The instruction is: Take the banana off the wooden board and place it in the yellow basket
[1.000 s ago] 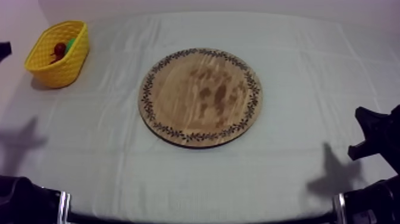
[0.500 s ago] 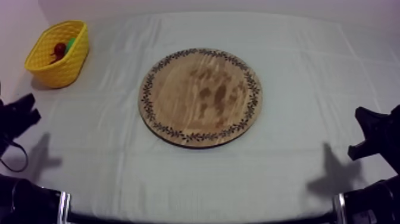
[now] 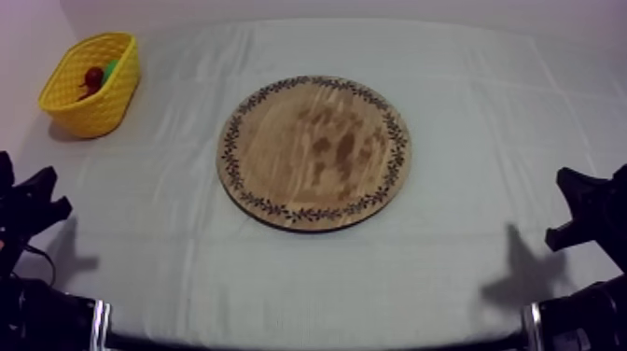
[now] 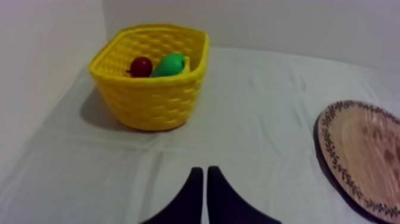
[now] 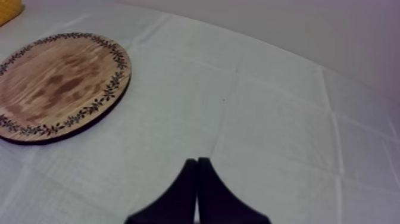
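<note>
Judging by the bare wooden board point(image 3: 314, 152), the banana presumably lies in the yellow basket point(image 4: 152, 101), ahead of the left end effector point(image 4: 201, 171). That and the right end effector point(image 5: 197, 161) are clenched empty; nothing left to grasp.

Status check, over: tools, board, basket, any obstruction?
Shut: left tool, right tool. Bare wooden board. In yellow basket: pear, small red fruit. Nothing in the way.

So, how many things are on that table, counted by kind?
Round wooden board with a patterned rim: 1
Yellow woven basket: 1
Small red fruit, in the basket: 1
Green pear, in the basket: 1
Total: 4 that show; the basket's wall may hide more.
</note>
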You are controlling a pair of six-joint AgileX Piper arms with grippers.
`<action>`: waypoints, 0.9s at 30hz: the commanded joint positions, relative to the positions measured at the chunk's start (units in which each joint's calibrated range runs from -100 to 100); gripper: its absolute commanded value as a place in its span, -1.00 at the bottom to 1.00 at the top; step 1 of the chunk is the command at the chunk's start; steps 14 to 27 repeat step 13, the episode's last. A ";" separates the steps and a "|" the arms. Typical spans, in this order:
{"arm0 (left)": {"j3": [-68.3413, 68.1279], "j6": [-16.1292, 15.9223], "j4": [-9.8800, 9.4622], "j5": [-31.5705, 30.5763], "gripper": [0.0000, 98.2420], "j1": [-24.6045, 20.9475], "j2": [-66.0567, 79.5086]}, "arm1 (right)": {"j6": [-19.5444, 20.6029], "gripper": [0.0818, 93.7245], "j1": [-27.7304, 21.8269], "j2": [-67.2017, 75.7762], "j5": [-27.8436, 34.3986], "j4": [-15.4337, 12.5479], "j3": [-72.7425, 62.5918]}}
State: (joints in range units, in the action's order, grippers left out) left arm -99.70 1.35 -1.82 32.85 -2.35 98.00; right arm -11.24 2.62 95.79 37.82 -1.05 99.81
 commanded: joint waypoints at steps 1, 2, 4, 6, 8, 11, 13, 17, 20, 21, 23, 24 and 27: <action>-0.06 4.16 -0.08 -0.36 -1.00 -0.47 0.97 | -0.01 -1.00 -0.01 -0.03 0.01 0.00 -0.03; -0.10 5.20 -0.10 -0.48 -1.00 -0.61 1.20 | -0.01 -1.00 -0.01 -0.03 0.01 0.00 -0.03; -0.14 6.82 -0.13 -0.62 -1.00 -0.76 1.48 | -0.01 -1.00 -0.01 -0.03 0.01 0.00 -0.03; -0.16 7.77 -0.17 -0.69 -1.00 -0.80 1.61 | -0.01 -1.00 -0.01 -0.03 0.01 0.00 -0.03; -0.18 8.12 -0.19 -0.72 -1.00 -0.80 1.68 | -0.01 -1.00 -0.01 -0.03 0.01 0.00 -0.03; -0.18 8.30 -0.20 -0.75 -1.00 -0.97 1.72 | -0.01 -1.00 -0.01 -0.03 0.01 0.00 -0.03; -0.18 8.32 -0.20 -0.75 -1.00 -1.03 1.73 | -0.01 -1.00 -0.01 -0.03 0.01 0.00 -0.03; -0.18 8.32 -0.20 -0.75 -1.00 -1.03 1.73 | -0.01 -1.00 -0.01 -0.03 0.01 0.00 -0.03; -0.18 8.32 -0.20 -0.75 -1.00 -1.03 1.73 | -0.01 -1.00 -0.01 -0.03 0.01 0.00 -0.03; -0.18 8.32 -0.20 -0.75 -1.00 -1.03 1.73 | -0.01 -1.00 -0.01 -0.03 0.01 0.00 -0.03; -0.18 8.32 -0.20 -0.75 -1.00 -1.03 1.73 | -0.01 -1.00 -0.01 -0.03 0.01 0.00 -0.03; -0.18 8.32 -0.20 -0.75 -1.00 -1.03 1.73 | -0.01 -1.00 -0.01 -0.03 0.01 0.00 -0.03; -0.18 8.32 -0.20 -0.75 -1.00 -1.03 1.73 | -0.01 -1.00 -0.01 -0.03 0.01 0.00 -0.03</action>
